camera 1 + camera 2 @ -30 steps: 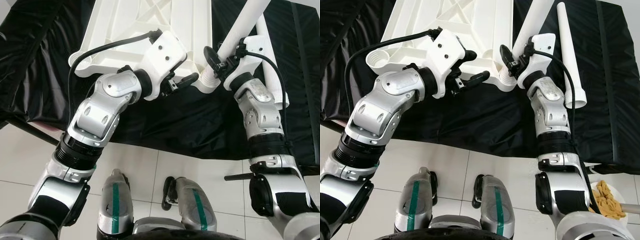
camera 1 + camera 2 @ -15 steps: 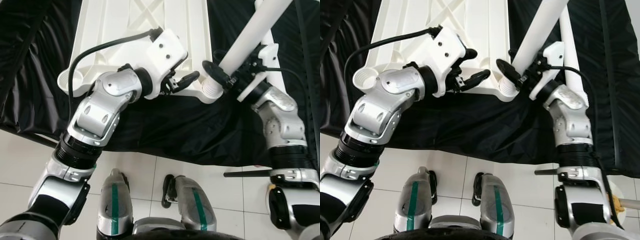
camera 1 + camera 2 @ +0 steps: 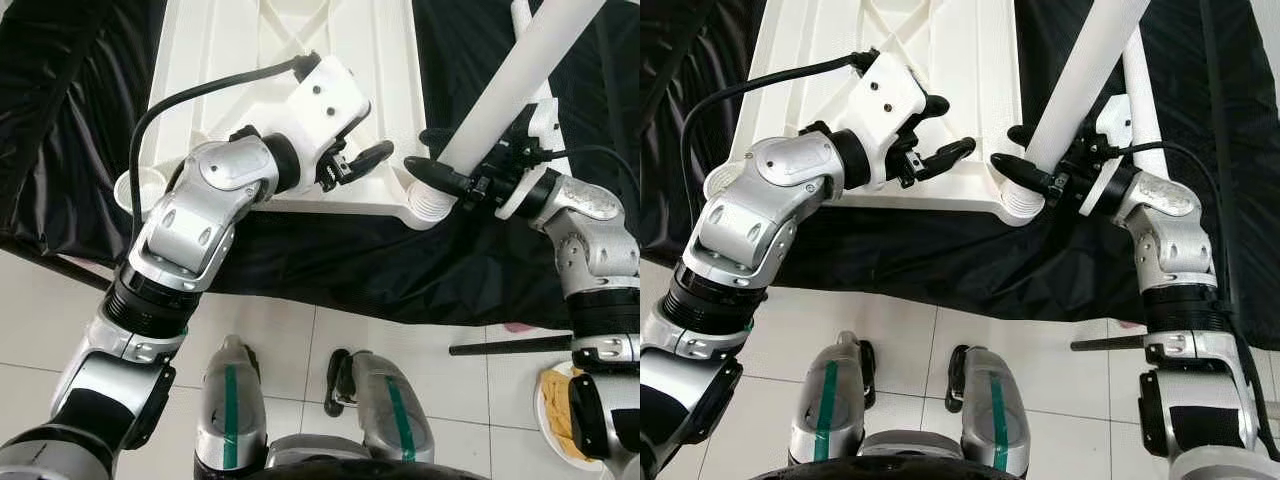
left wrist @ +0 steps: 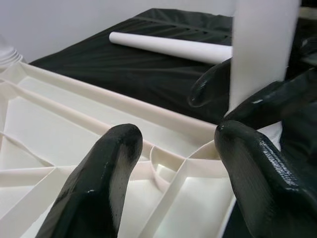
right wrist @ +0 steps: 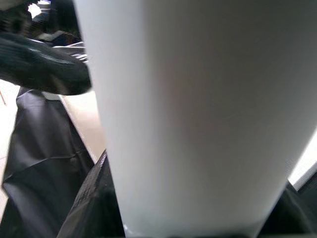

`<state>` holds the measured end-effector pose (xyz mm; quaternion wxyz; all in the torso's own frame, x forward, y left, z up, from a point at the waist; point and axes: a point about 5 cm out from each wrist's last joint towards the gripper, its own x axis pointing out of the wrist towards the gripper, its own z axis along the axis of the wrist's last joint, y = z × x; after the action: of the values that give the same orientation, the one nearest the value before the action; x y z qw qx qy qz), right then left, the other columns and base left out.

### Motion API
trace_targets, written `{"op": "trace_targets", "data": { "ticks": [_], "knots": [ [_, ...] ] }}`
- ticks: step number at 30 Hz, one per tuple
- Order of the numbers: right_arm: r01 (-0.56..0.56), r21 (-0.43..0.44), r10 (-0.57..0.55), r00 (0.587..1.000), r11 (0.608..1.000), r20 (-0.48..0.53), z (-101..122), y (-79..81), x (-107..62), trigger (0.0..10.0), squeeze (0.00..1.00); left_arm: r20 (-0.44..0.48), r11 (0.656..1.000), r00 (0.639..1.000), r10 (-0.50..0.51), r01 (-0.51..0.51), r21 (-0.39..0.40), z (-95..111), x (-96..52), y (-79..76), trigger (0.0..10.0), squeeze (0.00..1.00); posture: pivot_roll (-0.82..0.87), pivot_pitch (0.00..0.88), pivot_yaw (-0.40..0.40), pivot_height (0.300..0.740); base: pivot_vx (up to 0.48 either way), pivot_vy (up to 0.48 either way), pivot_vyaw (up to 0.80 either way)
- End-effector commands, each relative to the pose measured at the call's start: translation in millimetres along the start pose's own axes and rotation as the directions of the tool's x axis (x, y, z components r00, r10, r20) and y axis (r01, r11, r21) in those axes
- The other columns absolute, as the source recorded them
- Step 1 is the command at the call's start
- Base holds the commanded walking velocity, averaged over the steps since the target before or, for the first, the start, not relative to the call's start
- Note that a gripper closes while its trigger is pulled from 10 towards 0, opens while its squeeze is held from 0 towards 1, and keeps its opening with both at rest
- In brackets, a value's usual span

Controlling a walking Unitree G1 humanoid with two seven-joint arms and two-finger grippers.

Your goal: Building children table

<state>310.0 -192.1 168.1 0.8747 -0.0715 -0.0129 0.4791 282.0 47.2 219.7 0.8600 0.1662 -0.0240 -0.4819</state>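
Tiled floor (image 3: 400, 330): indoor room.

Left end effector (image 3: 362, 160) parted, right end effector (image 3: 432, 160) clamped.

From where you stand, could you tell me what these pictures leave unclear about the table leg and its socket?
- Whether the white leg is seated in the corner socket: the right gripper covers the joint in the eye views.
- Leg's upper end: cut off by the top edge.
- Right wrist view: the leg blocks the socket.
- Table top: far end cut off by the top edge.

Right end effector (image 3: 437, 160) clamps white leg (image 3: 512, 88) at tabletop (image 3: 290, 60) corner socket; left end effector (image 3: 352, 158) parted.
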Motion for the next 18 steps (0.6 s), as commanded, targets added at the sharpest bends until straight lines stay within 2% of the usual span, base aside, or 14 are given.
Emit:
{"op": "trace_targets", "data": {
  "ticks": [1,4,7,8,11,18],
  "knots": [
    [0.021,0.021,-0.019,0.993,1.000,-0.118,-21,4.9,2.7,10.0,0.00,0.004,1.000,1.000,-0.021,0.021,0.000,2,-1.2,-3.3,10.0,0.00,0.11,0.098,-0.040,0.740,0.000,0.000,0.00],
    [0.073,0.030,-0.070,0.993,0.997,-0.092,-21,5.5,7.0,10.0,0.00,0.003,1.000,1.000,-0.016,0.016,-0.001,2,-1.7,-3.1,10.0,0.00,0.11,0.099,-0.042,0.740,0.000,0.000,0.00],
    [0.119,0.077,-0.114,0.991,0.990,-0.065,-21,7.2,10.9,10.0,0.00,0.002,1.000,1.000,-0.012,0.012,-0.001,1,-2.0,-2.9,10.0,0.00,0.11,0.099,-0.042,0.740,0.000,0.000,0.00],
    [0.153,0.082,-0.149,0.988,0.985,-0.051,-21,7.4,12.0,10.0,1.00,0.002,1.000,1.000,-0.011,0.011,-0.002,1,-2.2,-2.8,10.0,0.00,0.11,0.100,-0.042,0.740,0.000,0.000,0.00],
    [0.236,0.092,-0.235,0.972,0.967,-0.017,-20,8.7,13.7,10.0,1.00,0.000,1.000,1.000,-0.012,0.012,-0.003,1,-2.5,-3.4,10.0,0.00,0.10,0.100,-0.042,0.740,0.000,0.000,0.00],
    [0.323,0.099,-0.326,0.945,0.941,0.011,-18,13.9,14.6,10.0,1.00,-0.005,1.000,1.000,-0.021,0.020,-0.008,-1,-2.2,-4.6,10.0,0.00,0.10,0.097,-0.045,0.740,0.000,0.000,0.00]
  ]
}}
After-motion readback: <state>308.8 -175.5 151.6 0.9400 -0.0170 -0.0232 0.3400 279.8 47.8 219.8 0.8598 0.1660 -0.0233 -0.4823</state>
